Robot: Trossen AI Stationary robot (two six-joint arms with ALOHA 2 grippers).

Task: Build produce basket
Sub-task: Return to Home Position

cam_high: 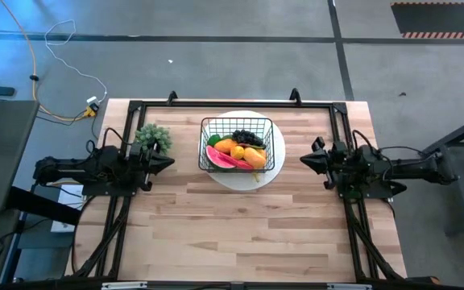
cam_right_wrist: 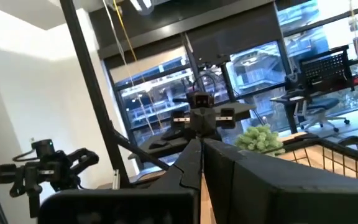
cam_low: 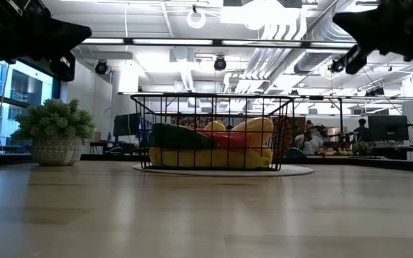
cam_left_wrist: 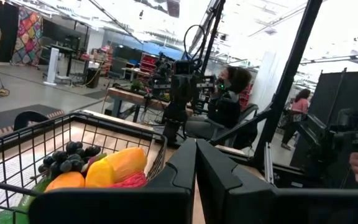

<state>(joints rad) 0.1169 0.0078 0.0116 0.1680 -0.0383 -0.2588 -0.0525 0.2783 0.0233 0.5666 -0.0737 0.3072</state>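
Observation:
The black wire-mesh basket (cam_high: 242, 145) stands on a round white plate (cam_high: 272, 173) at the table's far middle. It holds the produce: dark grapes (cam_high: 246, 137), orange and yellow pieces (cam_high: 244, 151), a watermelon slice (cam_high: 220, 159), a green piece (cam_high: 213, 140). The basket also shows in the low view (cam_low: 214, 132) and the left wrist view (cam_left_wrist: 73, 155). My left gripper (cam_high: 170, 162) is shut and empty left of the basket, above the table. My right gripper (cam_high: 304, 159) is shut and empty right of the basket, above the table.
A small potted green plant (cam_high: 152, 134) stands at the far left, beside my left gripper. A black frame (cam_high: 232, 103) runs along the table's far edge and sides. The near half of the wooden table (cam_high: 240, 234) is bare. People sit in the room beyond.

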